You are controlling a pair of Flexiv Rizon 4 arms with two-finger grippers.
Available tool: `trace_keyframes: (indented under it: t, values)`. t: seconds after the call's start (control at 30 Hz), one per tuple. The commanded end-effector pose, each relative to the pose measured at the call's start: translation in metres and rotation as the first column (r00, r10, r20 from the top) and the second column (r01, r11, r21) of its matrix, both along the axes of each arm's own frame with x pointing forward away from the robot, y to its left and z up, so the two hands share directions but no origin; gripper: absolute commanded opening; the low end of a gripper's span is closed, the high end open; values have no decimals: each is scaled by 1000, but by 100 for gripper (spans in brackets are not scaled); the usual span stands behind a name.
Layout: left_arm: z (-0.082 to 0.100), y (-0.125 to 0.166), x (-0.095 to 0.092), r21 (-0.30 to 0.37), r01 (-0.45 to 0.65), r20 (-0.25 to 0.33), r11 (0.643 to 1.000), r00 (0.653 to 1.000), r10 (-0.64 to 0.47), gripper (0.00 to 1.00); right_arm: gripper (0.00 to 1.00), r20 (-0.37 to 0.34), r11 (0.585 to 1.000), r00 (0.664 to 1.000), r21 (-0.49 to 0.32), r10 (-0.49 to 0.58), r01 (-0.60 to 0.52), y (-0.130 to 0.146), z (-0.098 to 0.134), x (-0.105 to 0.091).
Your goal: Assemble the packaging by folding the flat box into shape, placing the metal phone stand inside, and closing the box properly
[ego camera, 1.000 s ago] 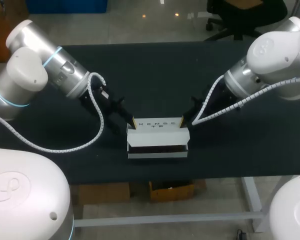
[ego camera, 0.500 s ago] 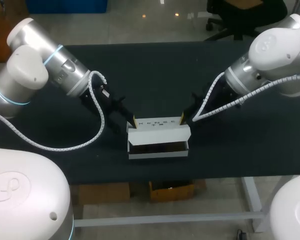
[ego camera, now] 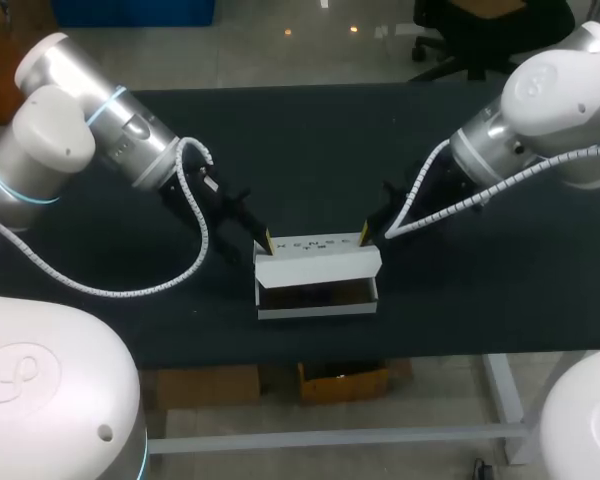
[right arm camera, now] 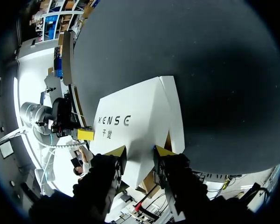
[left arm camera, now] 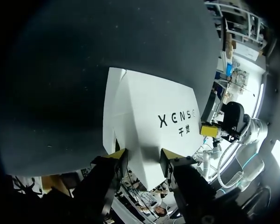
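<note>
A white cardboard box (ego camera: 317, 309) sits near the table's front edge, its front open and its inside dark; I cannot make out the phone stand in it. Its printed lid (ego camera: 317, 252) is raised and tilted over the opening. My left gripper (ego camera: 267, 241) is at the lid's left end, and my right gripper (ego camera: 363, 236) is at its right end. In the left wrist view the lid (left arm camera: 149, 121) runs down between the fingers of my left gripper (left arm camera: 143, 156), and both tips touch it. In the right wrist view my right gripper (right arm camera: 139, 151) likewise pinches the lid (right arm camera: 135, 121).
The black table (ego camera: 310, 150) stretches bare behind the box and out to both sides. Both arms slant in low over it from the back corners, with cables looping beside them. The table's front edge lies a short way in front of the box's open side.
Both grippers have drawn slightly back and up with the lid. The lid stands higher and the box's dark opening shows wider than a second ago.
</note>
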State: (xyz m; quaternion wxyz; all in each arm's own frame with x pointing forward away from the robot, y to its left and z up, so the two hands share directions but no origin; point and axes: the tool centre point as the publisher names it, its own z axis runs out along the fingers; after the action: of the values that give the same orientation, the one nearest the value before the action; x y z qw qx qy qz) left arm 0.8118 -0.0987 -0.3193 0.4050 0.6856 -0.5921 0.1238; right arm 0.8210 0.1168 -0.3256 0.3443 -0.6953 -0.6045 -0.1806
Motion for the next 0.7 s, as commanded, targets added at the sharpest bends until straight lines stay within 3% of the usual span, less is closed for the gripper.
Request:
trace_keyframes:
  t: [0.03, 0.7]
  values:
    - [1, -3, 4, 1, 9, -19, 1000, 1000, -9, 45, 35, -15, 1000, 1000, 8, 7, -7, 3, 2, 3]
    - [5, -5, 7, 6, 24, -70, 1000, 997, -24, 44, 35, -51, 1000, 999, 15, -4, 5, 2, 3, 5]
